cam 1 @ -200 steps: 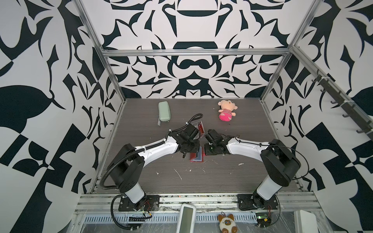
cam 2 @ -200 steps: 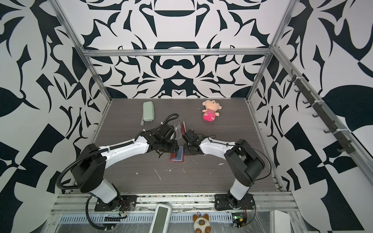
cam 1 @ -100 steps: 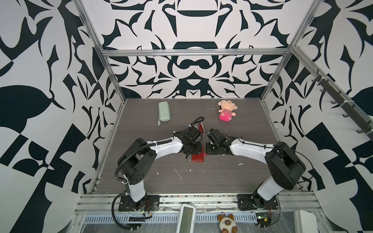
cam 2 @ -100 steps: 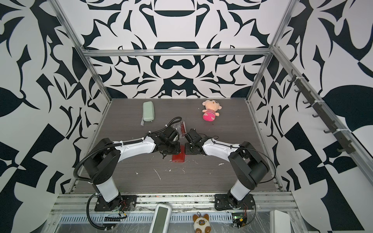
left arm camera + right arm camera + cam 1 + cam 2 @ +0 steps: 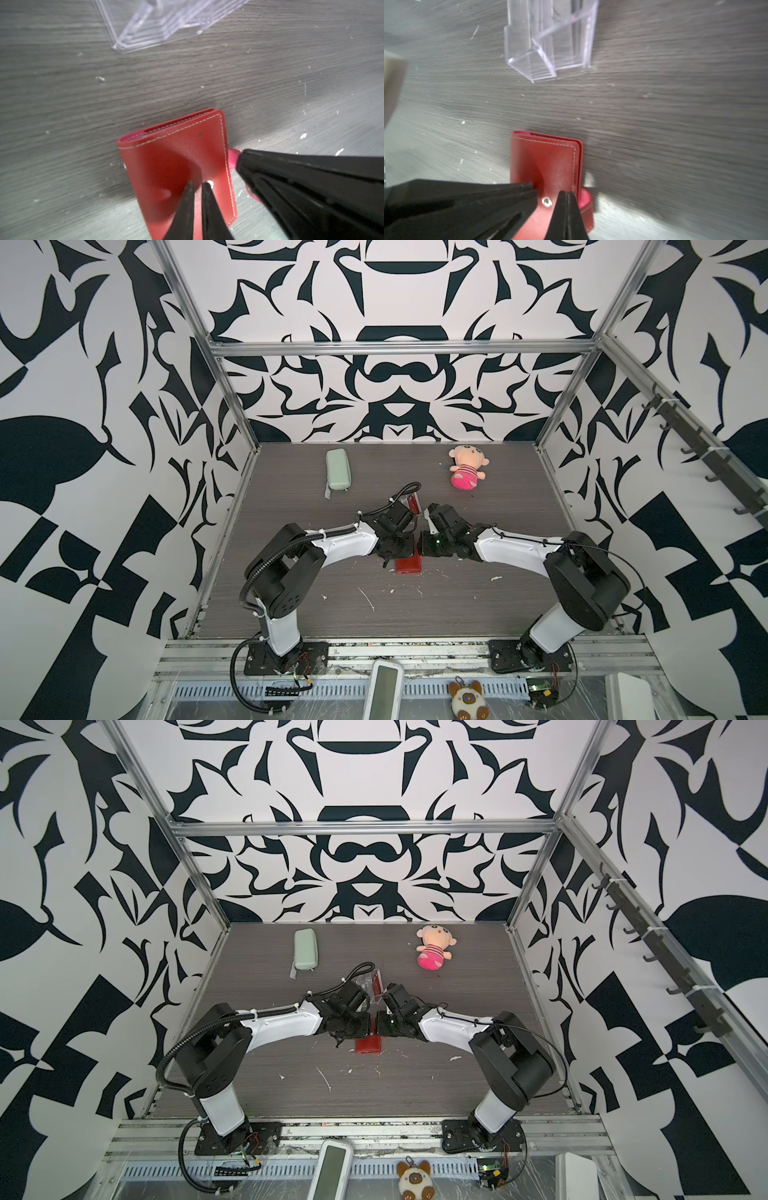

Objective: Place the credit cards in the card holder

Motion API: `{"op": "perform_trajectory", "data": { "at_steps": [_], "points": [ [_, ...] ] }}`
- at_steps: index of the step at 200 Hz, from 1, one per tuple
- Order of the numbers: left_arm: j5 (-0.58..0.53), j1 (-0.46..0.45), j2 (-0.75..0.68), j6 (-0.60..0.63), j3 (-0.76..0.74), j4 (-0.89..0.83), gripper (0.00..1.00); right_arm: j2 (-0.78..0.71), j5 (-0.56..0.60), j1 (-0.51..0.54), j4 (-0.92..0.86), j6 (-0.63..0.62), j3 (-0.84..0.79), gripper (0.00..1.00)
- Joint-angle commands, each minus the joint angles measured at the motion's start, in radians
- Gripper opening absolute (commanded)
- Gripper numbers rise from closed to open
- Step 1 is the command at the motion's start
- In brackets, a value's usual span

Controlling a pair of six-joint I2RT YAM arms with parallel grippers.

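Wide grey table (image 5: 478, 614), both arms reaching in low to the middle. At the back lie a pale green case (image 5: 338, 470) and a pink plush doll (image 5: 465, 472), well apart. Nearer the middle stands the clear box (image 5: 550, 41), with a red piece (image 5: 376, 986) in it (too small to tell whether it is a card). Just in front of the box, not touching it, the red card holder (image 5: 176, 155) lies closed and flat. Its tab (image 5: 586, 199) curls loose at the edge. The left gripper (image 5: 197, 185) has its fingers all but together, only a sliver between them and nothing in it, tips on the cover. The right gripper (image 5: 567, 195) is pressed tight together, tip down between the tab and the bare snap stud (image 5: 546, 202).
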Motion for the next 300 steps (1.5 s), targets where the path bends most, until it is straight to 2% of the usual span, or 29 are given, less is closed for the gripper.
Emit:
{"op": "perform_trajectory", "data": {
  "at_steps": [1, 72, 98, 129, 197, 237, 264, 300],
  "points": [
    [-0.021, -0.002, 0.014, -0.011, -0.026, -0.011, 0.11, 0.016, -0.057, -0.003, 0.085, 0.038, -0.006, 0.00],
    [-0.018, -0.002, 0.017, -0.011, -0.037, -0.006, 0.07, 0.056, -0.077, -0.003, 0.119, 0.056, -0.011, 0.00],
    [-0.024, -0.002, 0.016, -0.010, -0.040, -0.010, 0.07, 0.048, -0.078, -0.003, 0.114, 0.057, -0.011, 0.15],
    [-0.036, -0.002, 0.016, -0.009, -0.042, -0.020, 0.07, 0.015, -0.072, -0.003, 0.097, 0.051, -0.011, 0.25],
    [-0.046, -0.002, 0.016, -0.005, -0.048, -0.030, 0.06, -0.120, 0.002, -0.003, -0.011, 0.004, 0.002, 0.39],
    [-0.044, -0.002, 0.010, -0.002, -0.049, -0.031, 0.06, -0.149, 0.107, -0.020, -0.112, -0.025, 0.001, 0.41],
    [-0.042, -0.002, 0.007, 0.004, -0.045, -0.032, 0.06, -0.109, 0.070, -0.045, -0.128, -0.043, -0.005, 0.33],
    [-0.036, -0.002, 0.008, 0.007, -0.039, -0.031, 0.06, -0.061, 0.026, -0.049, -0.111, -0.055, -0.001, 0.34]
  ]
}}
